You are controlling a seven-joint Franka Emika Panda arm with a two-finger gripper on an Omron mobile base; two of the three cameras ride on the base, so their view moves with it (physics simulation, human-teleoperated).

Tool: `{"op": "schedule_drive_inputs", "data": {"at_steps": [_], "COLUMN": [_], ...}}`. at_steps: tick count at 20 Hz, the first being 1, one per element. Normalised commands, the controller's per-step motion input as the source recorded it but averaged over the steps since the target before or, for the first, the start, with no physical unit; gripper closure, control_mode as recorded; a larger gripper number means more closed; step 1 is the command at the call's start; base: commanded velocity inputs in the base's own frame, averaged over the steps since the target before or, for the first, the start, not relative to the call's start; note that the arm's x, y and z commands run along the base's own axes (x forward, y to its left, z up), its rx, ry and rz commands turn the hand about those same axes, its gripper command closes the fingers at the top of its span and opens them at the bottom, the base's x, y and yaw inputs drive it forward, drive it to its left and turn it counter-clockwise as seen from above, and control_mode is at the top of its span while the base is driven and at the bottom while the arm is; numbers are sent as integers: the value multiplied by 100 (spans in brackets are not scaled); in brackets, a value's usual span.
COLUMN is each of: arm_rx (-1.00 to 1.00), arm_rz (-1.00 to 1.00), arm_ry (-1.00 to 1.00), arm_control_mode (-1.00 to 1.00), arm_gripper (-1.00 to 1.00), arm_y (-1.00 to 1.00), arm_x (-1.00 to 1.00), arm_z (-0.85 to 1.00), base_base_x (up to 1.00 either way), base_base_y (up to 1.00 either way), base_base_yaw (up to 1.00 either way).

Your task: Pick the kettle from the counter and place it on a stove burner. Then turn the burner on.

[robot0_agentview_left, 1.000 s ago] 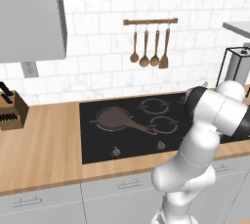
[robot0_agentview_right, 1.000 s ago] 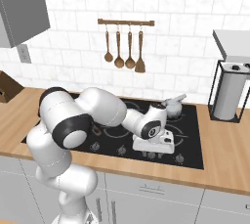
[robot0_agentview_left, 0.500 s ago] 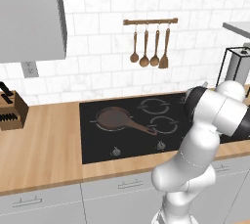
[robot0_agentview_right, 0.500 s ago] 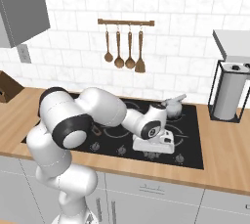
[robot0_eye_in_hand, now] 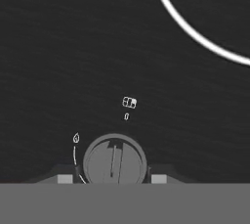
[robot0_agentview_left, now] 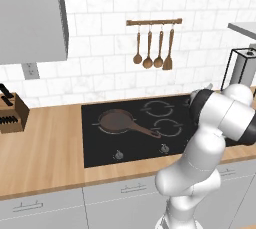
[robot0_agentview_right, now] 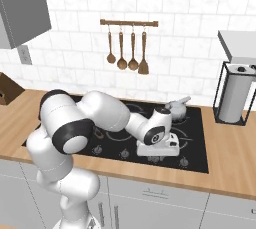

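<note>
The silver-grey kettle stands on the back right burner of the black stove, with its spout pointing right. My arm reaches down over the stove's front edge. The gripper points straight down at the row of knobs. In the hand view the gripper is open around a round grey burner knob, with one dark fingertip on each side of it. A white burner ring curves across the upper right. The wooden counter runs along both sides of the stove.
A dark frying pan sits on the left burner, its handle pointing right. Other knobs line the stove's front. A knife block stands at the far left and a paper towel holder at the right. Wooden utensils hang on the wall.
</note>
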Motion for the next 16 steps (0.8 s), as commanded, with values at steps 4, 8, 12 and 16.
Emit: {"op": "schedule_drive_inputs", "data": {"at_steps": [4, 8, 12, 16], "arm_rx": [0, 0, 0, 0], "arm_rz": [21, 22, 21, 21], "arm_ry": [0, -4, -10, -6], "arm_control_mode": [-100, -100, -100, -100], "arm_gripper": [100, 100, 100, 100], "arm_y": [4, 1, 0, 0], "arm_x": [0, -6, -12, -4], "arm_z": [0, -2, -4, 0], "base_base_x": [0, 0, 0, 0], "base_base_y": [0, 0, 0, 0], "base_base_yaw": [0, 0, 0, 0]}}
